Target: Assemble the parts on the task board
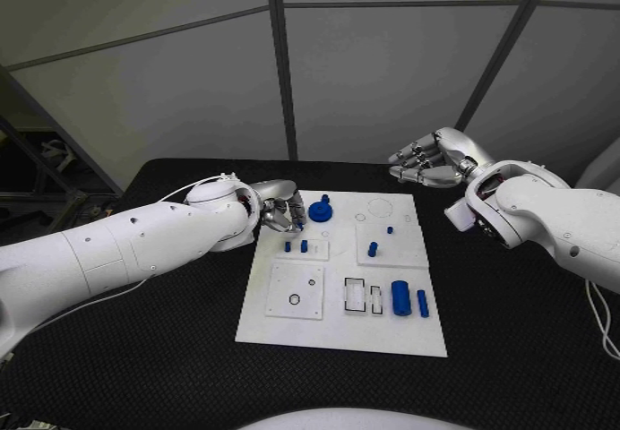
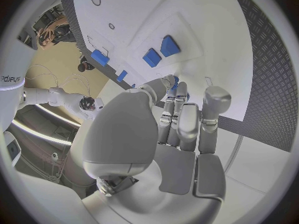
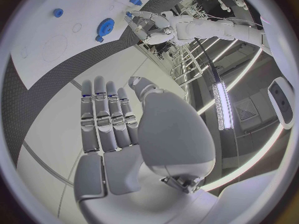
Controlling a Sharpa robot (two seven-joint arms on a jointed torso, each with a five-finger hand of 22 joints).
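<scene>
Your black table (image 1: 155, 358) carries the white task board (image 1: 342, 336) at its middle, lying flat, with shallow square insets and a few outlined slots and rings.

Your left arm (image 1: 116, 246) reaches in low over the board's far left corner. Its left hand (image 1: 275, 213) points down at the board; in the left wrist view the fingers (image 2: 181, 119) lie side by side, tips close over the white plate, with a bit of blue between thumb and fingertip. You cannot tell whether it pinches that piece or merely covers it.

Your right arm (image 1: 555, 219) bends up beyond the board's far right corner. The right hand (image 1: 426, 159) hangs above the table, well apart from the board, fingers straight and laid together, holding nothing.

The parts are blue: a round gear (image 1: 321, 211) just beside the left fingertips, two short pegs (image 1: 296, 245) in the left inset, two more pegs (image 1: 379, 242) in the right inset, and a cylinder (image 1: 400, 298) with a thin bar (image 1: 423, 303) near the board's right edge.
</scene>
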